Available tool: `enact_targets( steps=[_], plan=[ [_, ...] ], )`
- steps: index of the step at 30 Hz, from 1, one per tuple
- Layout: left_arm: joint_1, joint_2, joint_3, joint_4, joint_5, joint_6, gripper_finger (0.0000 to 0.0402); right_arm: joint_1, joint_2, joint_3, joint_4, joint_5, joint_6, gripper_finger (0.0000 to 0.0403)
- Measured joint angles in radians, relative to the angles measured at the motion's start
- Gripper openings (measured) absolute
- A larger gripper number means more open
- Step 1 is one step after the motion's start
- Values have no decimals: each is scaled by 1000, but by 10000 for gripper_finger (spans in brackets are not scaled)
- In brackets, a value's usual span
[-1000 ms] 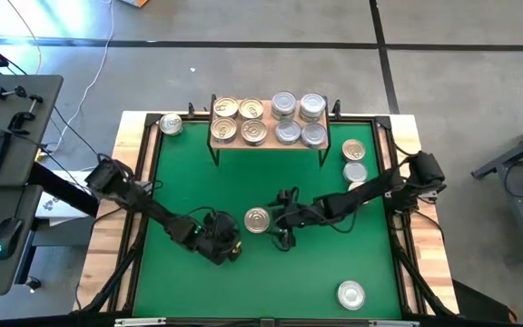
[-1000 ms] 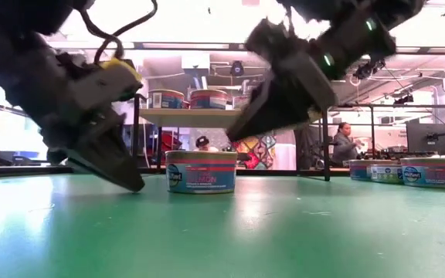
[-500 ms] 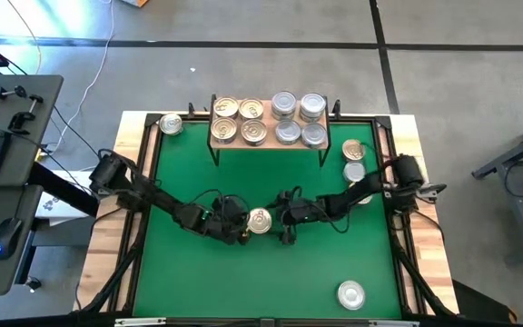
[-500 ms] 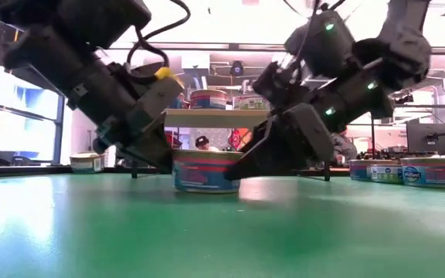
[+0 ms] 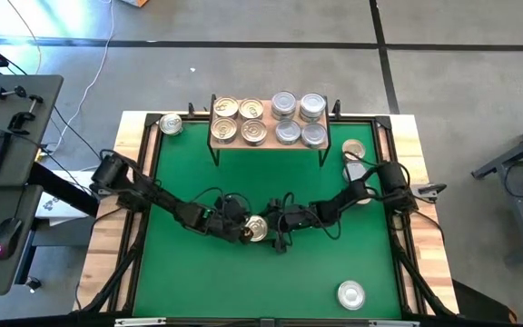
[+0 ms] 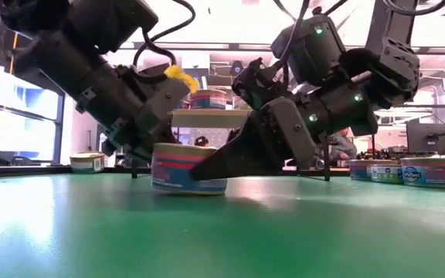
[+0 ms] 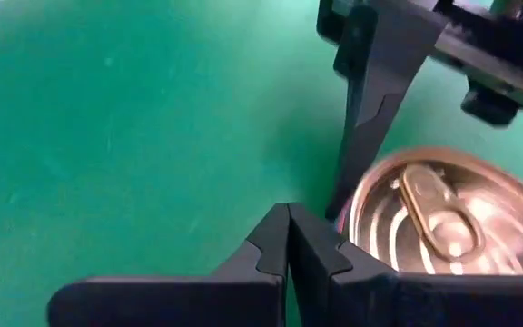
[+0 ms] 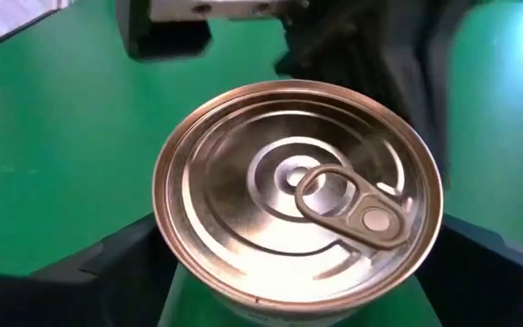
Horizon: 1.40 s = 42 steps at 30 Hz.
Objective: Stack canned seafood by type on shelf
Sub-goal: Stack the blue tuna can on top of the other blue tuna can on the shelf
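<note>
- Since the earlier frames the gold-lidded tin (image 5: 257, 227) at the middle of the green surface (image 5: 189, 173) has tipped: in the low view its right edge sits on the surface while its left side is slightly lifted.
- The right gripper (image 5: 273, 229) has moved in from 3 o'clock; its fingers now stand wide on either side of the tin, seemingly touching its wall but not clearly clamping it.
- The left gripper (image 5: 241, 231), fingers pressed fully together and holding nothing, has come up against the tin's 9 o'clock side.
- The shelf (image 5: 269, 145) at 12 o'clock carries gold tins (image 5: 238, 120) on its left half and silver tins (image 5: 300, 119) on its right, unchanged.
- The right arm now covers most of the loose tins at 2 o'clock; only one gold lid (image 5: 354, 149) shows clearly.
- A lone silver tin (image 5: 350, 293) lies at 5 o'clock and a gold one (image 5: 171, 124) at 11 o'clock, both well apart from the arms.
- Open green room lies toward 6 and 7 o'clock.
</note>
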State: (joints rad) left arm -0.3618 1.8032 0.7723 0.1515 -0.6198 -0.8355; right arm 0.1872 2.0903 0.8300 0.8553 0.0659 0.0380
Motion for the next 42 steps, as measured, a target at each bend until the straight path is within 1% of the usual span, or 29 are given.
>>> enact_targets(
  steps=[3, 6, 9, 12, 15, 17, 19, 22, 25, 29, 31, 34, 36, 39, 41, 42],
  plan=[
    [-21, -40, 2, -98, 24, -38, 0, 18, -3, -8, 0, 51, 4, 354],
    [-56, -105, 4, -262, 46, -116, 0, 31, -3, -8, -6, 119, 11, 353],
    [-103, -173, 4, -449, 38, -212, 0, 42, -12, -8, -21, 169, 12, 353],
    [-159, -238, 4, -608, -19, -320, 0, 50, -46, -8, -55, 175, 10, 353],
    [-213, -296, 3, -696, -89, -391, 0, 57, -113, -8, -73, 177, 6, 353],
    [-238, -336, 3, -709, -143, -398, 0, 56, -173, -7, -96, 177, -1, 353],
    [-250, -386, 3, -725, -173, -369, 0, 49, -234, -6, -122, 177, -15, 353],
    [-241, -478, 5, -738, -188, -278, 0, 12, -339, 37, -254, 170, -50, 353],
    [-213, -570, 43, -766, -245, -148, 0, -56, -418, 149, -456, 171, -104, 353],
    [-144, -681, 131, -782, -343, 126, 0, -159, -421, 348, -727, 161, -220, 354],
    [-80, -728, 181, -782, -354, 278, 0, -221, -399, 450, -797, 111, -271, 354],
    [42, -775, 260, -778, -353, 482, 0, -322, -361, 570, -874, 52, -292, 355],
    [139, -794, 304, -778, -309, 602, 0, -384, -326, 644, -883, 14, -301, 355],
    [311, -812, 354, -758, -203, 739, 0, -468, -261, 751, -914, -52, -305, 356],
    [430, -813, 373, -722, -96, 808, 0, -514, -212, 812, -936, -111, -304, 356],
    [495, -812, 377, -712, -27, 842, 0, -535, -182, 847, -938, -130, -300, 356]
  ],
)
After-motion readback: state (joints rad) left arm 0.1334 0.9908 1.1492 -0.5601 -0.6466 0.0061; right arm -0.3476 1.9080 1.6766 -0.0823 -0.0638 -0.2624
